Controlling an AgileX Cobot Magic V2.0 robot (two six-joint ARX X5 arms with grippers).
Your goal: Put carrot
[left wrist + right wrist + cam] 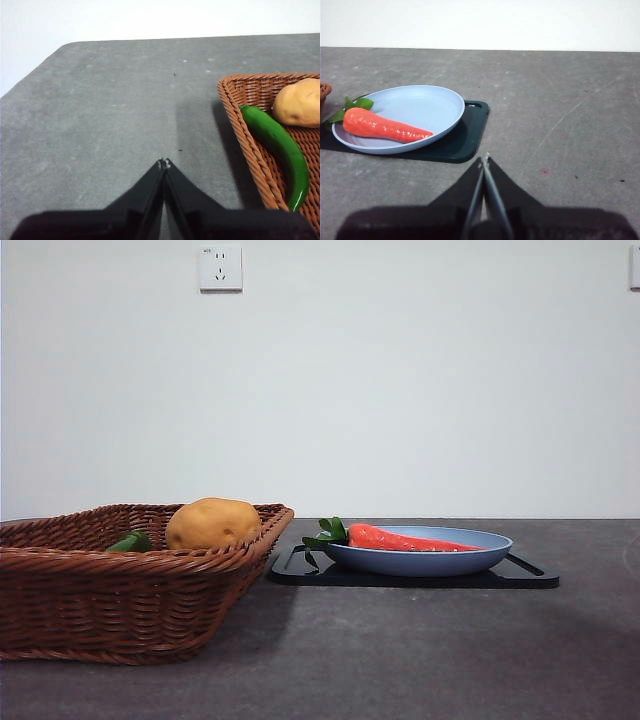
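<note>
1. Front view: the carrot (410, 538) is seen lying in the blue plate (480, 555), right of the basket (120, 610).
2. Both the left hand (163, 162) and right hand (484, 160) are clenched, grasping nothing.
3. The tapered carrot could be rolled or dropped if pinched off-centre.

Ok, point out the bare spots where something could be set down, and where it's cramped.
Bare table lies beside the black board, on the side away from the wicker basket, and in front of the closed right gripper. More bare table spreads beside the basket near the closed left gripper. Crowded: potato and green pepper fill the basket; the carrot occupies the blue plate.
</note>
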